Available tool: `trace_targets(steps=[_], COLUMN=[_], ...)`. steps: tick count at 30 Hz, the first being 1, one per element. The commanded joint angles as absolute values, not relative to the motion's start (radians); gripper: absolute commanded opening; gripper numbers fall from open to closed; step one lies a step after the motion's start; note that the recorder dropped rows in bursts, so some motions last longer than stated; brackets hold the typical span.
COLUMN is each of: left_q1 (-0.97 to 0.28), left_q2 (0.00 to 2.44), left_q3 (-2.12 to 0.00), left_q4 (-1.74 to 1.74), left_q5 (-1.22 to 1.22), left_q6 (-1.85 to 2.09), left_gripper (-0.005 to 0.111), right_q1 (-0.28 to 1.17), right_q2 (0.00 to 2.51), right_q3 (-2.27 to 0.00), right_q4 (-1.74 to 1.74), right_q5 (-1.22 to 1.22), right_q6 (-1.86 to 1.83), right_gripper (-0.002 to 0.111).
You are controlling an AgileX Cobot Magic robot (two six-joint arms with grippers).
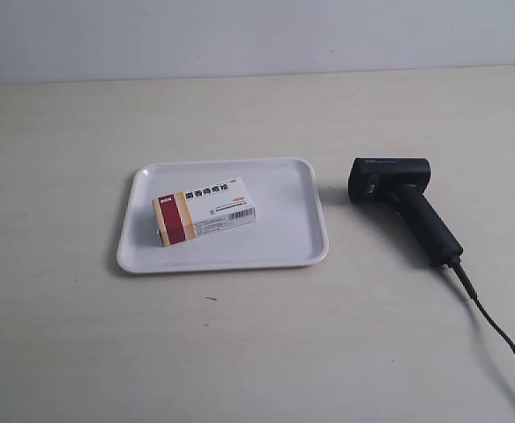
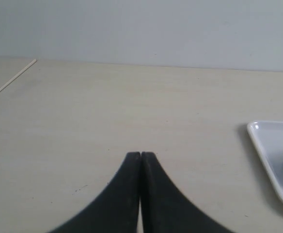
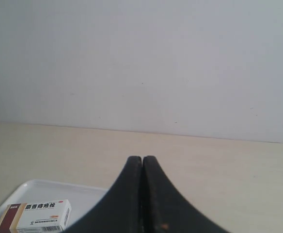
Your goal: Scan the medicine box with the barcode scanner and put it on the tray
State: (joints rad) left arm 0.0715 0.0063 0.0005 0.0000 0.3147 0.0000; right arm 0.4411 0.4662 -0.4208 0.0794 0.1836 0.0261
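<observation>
Pale beige tabletop (image 1: 240, 352) fills the exterior view, backed by a plain light wall (image 1: 257, 35). On it lies the white tray (image 1: 302, 238), and the medicine box (image 1: 205, 211) rests flat inside it, toward the tray's left part as that view shows it, its dark red and tan band pointing to the near left corner and its black lettering facing up. Bare tray floor surrounds the box on all sides.

Just beside the tray, on the exterior view's right, the barcode scanner (image 1: 403, 204) lies on its side on the table, apart from the rim, its boxy head nearest the tray and its handle angling away toward the near right. A black cable (image 1: 496, 330) trails from the handle's end off the bottom right of the picture. A small dark speck (image 1: 211, 299) sits on the table in front of the tray.

Neither arm shows in the exterior view. The left gripper (image 2: 140, 154) hovers over bare table with its two black fingers pressed together, holding nothing; a corner of the tray shows to one side. The right gripper (image 3: 142, 158) likewise has its fingers closed against each other and empty, with the box and a tray corner visible beyond them.
</observation>
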Motion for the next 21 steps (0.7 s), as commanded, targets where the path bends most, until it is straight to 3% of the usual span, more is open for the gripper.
trace_targets(steps=[1, 11, 21], left_q1=[0.068, 0.068, 0.070], left_q2=[0.000, 0.000, 0.000], left_q3=[0.000, 0.000, 0.000], left_q4=[0.000, 0.000, 0.000], left_q5=[0.313, 0.313, 0.313], left_q6=[-0.008, -0.008, -0.008], left_gripper=[0.003, 0.003, 0.003], right_q1=[0.442, 0.442, 0.442], right_q2=[0.462, 0.462, 0.431], right_q3=[-0.415, -0.406, -0.048], right_q4=[0.079, 0.079, 0.080], right_q5=[0.183, 0.171, 0.103], right_q6=[0.030, 0.032, 0.074], right_gripper=[0.000, 0.000, 0.000])
